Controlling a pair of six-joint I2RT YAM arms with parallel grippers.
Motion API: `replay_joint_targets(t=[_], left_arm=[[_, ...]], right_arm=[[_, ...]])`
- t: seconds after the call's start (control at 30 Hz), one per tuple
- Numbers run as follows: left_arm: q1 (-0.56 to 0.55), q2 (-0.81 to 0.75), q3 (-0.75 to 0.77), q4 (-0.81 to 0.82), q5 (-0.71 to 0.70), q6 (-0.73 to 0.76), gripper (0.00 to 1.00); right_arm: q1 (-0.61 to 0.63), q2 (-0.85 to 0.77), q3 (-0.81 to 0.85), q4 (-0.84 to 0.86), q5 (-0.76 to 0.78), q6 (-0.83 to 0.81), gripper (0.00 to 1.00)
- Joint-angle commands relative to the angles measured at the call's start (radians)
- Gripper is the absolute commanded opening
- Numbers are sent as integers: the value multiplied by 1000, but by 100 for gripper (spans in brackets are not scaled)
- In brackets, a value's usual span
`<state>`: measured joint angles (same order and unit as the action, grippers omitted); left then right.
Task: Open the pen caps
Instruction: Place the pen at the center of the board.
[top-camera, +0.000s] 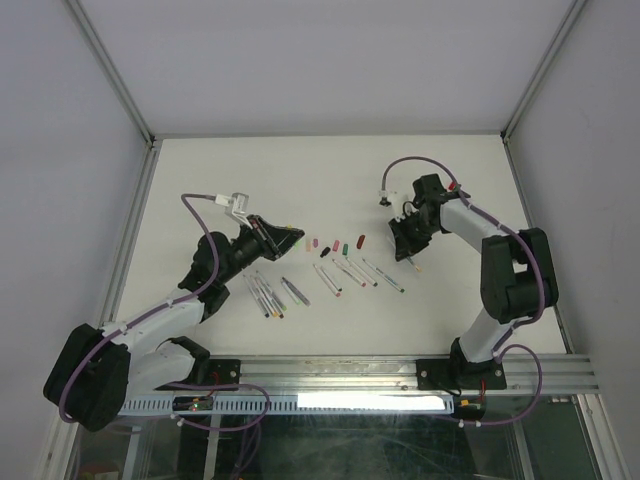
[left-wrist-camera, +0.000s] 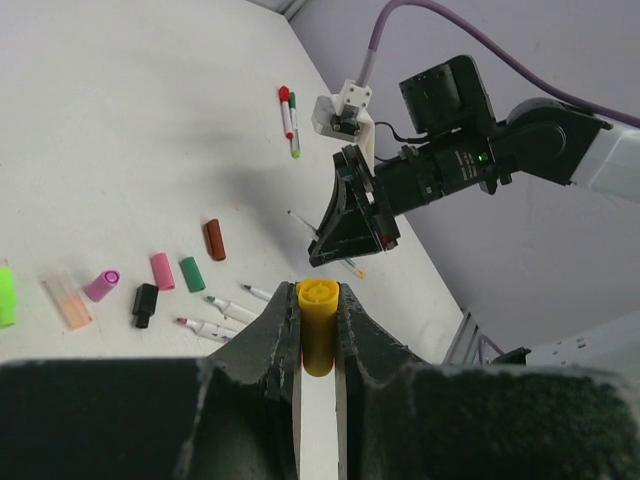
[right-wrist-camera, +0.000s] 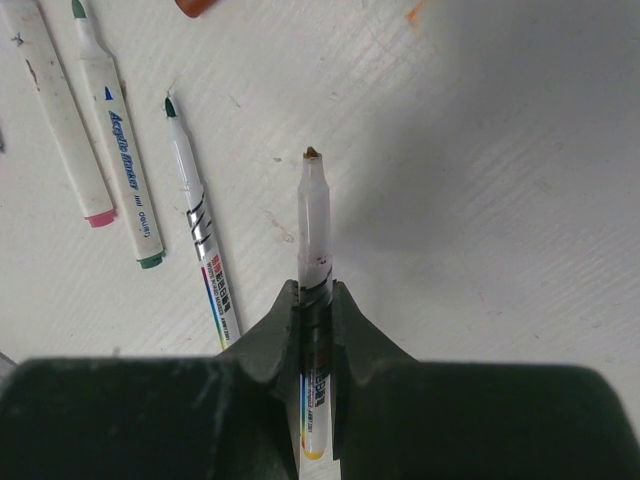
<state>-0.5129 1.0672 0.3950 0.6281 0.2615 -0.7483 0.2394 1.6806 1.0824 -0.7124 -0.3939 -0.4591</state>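
Pinching the yellow cap (left-wrist-camera: 318, 335) in my left hand (left-wrist-camera: 318, 297), I clamp an uncapped pen (right-wrist-camera: 313, 215) in my right hand (right-wrist-camera: 313, 300). Other caps (left-wrist-camera: 192, 273) lie on the worktop (left-wrist-camera: 120, 120). If I release this one carelessly, it could roll off among the pens.

On left arm (top-camera: 150, 330) and right arm (top-camera: 500, 275): white link shells between bulky black joint housings, black base blocks right at the aluminium rail (top-camera: 400, 372). A purple cable (top-camera: 205, 200) loops from each wrist, the end farthest from the rail, back along the links; a small white connector block (top-camera: 238, 203) sits by the left one. Both left gripper (left-wrist-camera: 316, 295) and right gripper (right-wrist-camera: 314, 290) matte black, grainy wedge-shaped fingers (left-wrist-camera: 268, 340); green light (left-wrist-camera: 481, 157) glows on the right wrist housing.
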Motion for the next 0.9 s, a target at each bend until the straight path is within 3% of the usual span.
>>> replay_joint_targets(t=[0.0,0.87], left_arm=[[-20,-32,-27,57,10,-18,0],[-89,2,-41,86,-40,-14,0]], right_arm=[[9,11,8,-1,25,-12,7],[18,47,11,1,55,-4,13]])
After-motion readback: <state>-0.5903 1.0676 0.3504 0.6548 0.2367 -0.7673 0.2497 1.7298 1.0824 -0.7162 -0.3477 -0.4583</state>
